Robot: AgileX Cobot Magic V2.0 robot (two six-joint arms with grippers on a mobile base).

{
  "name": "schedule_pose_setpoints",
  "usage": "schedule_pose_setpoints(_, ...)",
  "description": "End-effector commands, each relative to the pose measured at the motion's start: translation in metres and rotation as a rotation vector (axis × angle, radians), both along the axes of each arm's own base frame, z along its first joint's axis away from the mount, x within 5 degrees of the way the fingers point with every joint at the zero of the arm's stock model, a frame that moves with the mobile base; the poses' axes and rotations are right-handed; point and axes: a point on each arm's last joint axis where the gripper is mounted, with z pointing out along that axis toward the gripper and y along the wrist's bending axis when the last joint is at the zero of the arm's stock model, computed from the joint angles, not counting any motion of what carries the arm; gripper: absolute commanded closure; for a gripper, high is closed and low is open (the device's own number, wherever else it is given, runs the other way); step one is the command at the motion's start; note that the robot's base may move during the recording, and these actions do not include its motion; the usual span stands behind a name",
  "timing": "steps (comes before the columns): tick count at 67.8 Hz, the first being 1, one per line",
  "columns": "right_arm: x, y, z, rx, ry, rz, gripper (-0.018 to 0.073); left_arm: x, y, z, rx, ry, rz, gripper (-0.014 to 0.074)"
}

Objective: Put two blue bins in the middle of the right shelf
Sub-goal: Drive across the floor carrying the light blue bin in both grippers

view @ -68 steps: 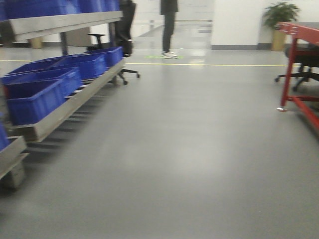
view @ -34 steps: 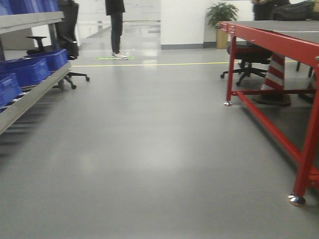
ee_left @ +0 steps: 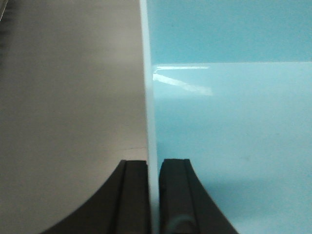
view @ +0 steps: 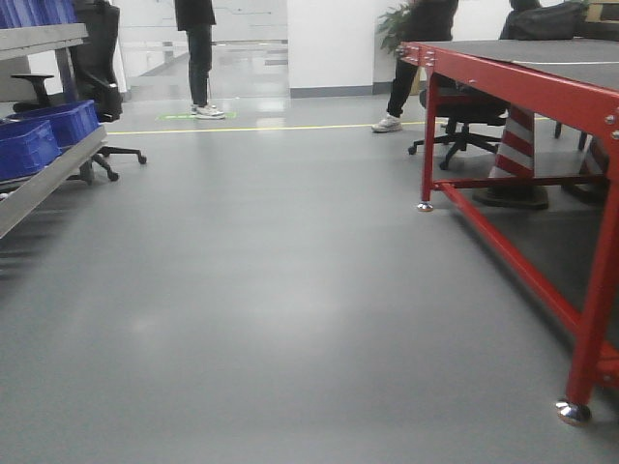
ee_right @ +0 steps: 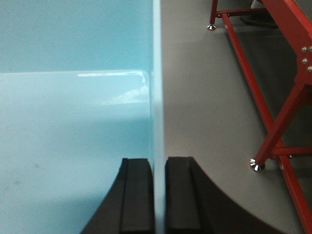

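Observation:
A pale sky-blue bin fills the right side of the left wrist view and the left side of the right wrist view. My left gripper is shut on the bin's left wall, one finger on each side of it. My right gripper is shut on the bin's right wall in the same way. The bin hangs above the grey floor. Only one pale bin shows. The right shelf middle is out of view. Neither gripper nor the bin shows in the front view.
A red-framed table stands at the right, its near leg close by; it also shows in the right wrist view. A steel rack with dark blue crates is at the left. Two people and office chairs stand far ahead.
The front view has swung right: the rack with dark blue crates slid off to the left and the red table came in at the right. A second person now shows.

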Motion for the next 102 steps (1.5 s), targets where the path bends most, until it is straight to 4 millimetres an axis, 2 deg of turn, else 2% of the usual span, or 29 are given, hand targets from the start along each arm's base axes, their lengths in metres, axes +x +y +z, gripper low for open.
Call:
schedule_pose_setpoints(1, -0.001, -0.005, 0.009, -0.017, -0.066, -0.010, 0.0721, -0.007, 0.003, 0.011, -0.010, -0.062, -0.006, 0.0707)
schedule_pose_setpoints(51, -0.001, -0.005, 0.009, -0.017, -0.066, -0.010, 0.0721, -0.007, 0.003, 0.011, -0.010, -0.062, -0.006, 0.0707)
schedule_pose_setpoints(83, -0.001, -0.005, 0.009, -0.017, -0.066, -0.010, 0.0721, 0.005, -0.004, 0.002, 0.007, -0.033, -0.007, 0.0707)
schedule_pose_setpoints(102, -0.001, -0.005, 0.009, -0.017, -0.066, -0.010, 0.0721, 0.007, -0.007, 0.006, -0.005, -0.084, -0.030, 0.0707)
